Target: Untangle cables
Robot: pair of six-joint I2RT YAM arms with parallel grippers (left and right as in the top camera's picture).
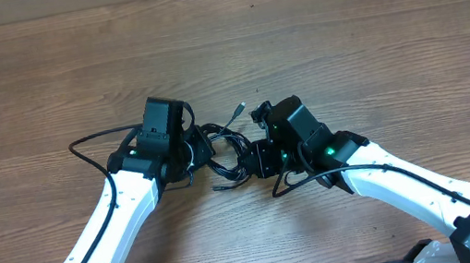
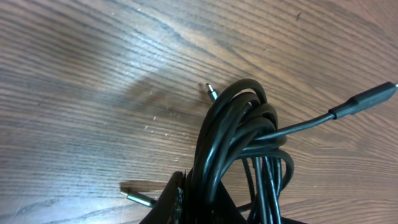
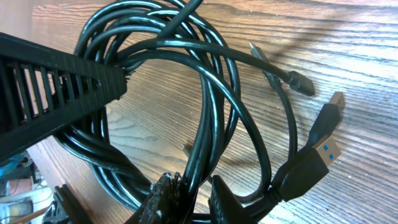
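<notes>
Early separation step: left jaws clamped on the coiled cables mid-worktop, right jaws part open around a strand or two of the same bundle; next needs a slow outward pull, since loops will likely snag.

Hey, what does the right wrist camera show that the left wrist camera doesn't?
Only the right wrist view shows a USB plug with a blue insert. Only the left wrist view clearly shows a slim straight plug jutting toward the right edge and a small metal tip at the bottom left. Both show the cables looped together over the wooden table.
</notes>
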